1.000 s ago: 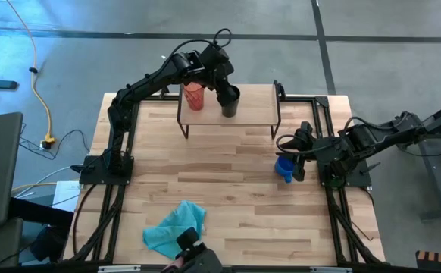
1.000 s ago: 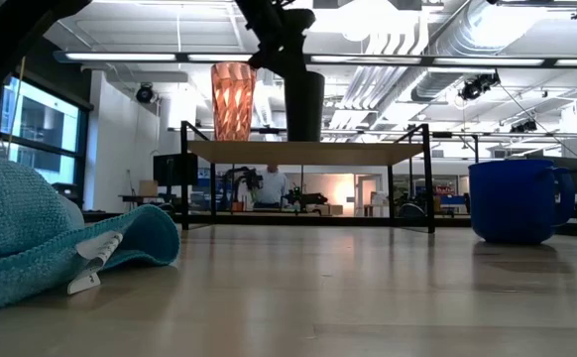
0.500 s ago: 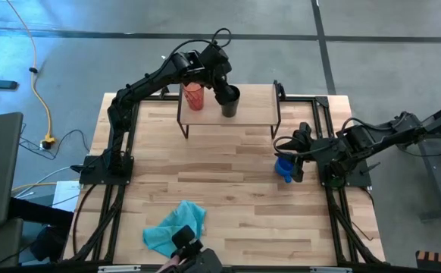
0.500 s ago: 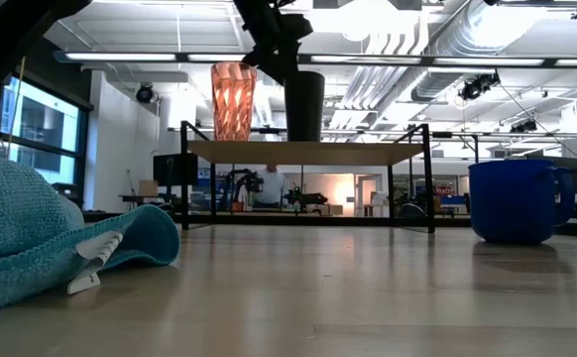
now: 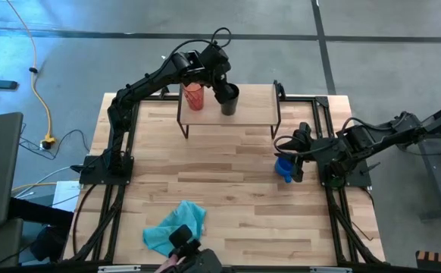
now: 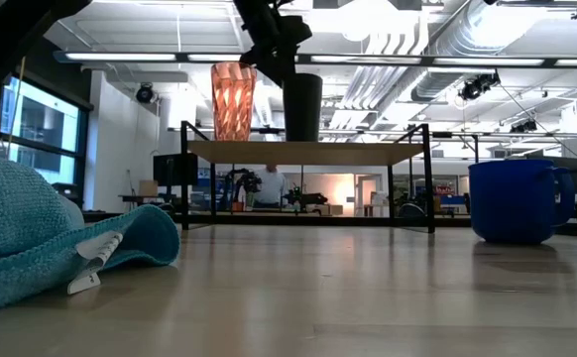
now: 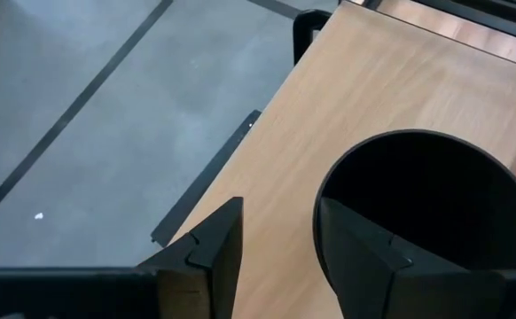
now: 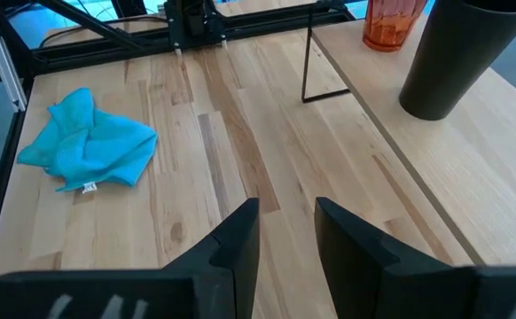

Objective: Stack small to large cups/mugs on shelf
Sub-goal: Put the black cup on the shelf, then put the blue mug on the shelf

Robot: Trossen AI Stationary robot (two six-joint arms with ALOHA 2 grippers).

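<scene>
The red ribbed tumbler (image 5: 195, 96) (image 6: 233, 101) and the black cup (image 5: 229, 99) (image 6: 302, 107) stand upright side by side on the shelf (image 5: 254, 106) (image 6: 368, 151). My left gripper (image 5: 223, 89) (image 7: 280, 213) is open above the black cup, with one finger at the cup's rim and the other outside it over the board. The blue mug (image 5: 283, 167) (image 6: 512, 201) stands on the tabletop to the right of the shelf. My right gripper (image 5: 287, 154) (image 8: 286, 213) is open and hovers by the mug; its wrist view does not show the mug. My left gripper comes at the black cup from above. One finger (image 7: 355, 252) overlaps the rim's edge (image 7: 322, 190) nearest the tumbler, and the other finger (image 7: 214, 248) is apart from the wall. I cannot tell whether the finger touches the cup. The cup stands on the shelf.
A crumpled teal cloth (image 5: 175, 225) (image 6: 31, 233) (image 8: 85, 142) lies near the table's near-left corner. A dark device (image 5: 194, 256) sits at the near edge. The shelf's right half (image 8: 435, 159) is bare. A person (image 6: 272, 183) stands far off in the room.
My left gripper has edged slightly toward the red tumbler. The black cup beneath it has shifted a little the same way along the shelf, still upright.
</scene>
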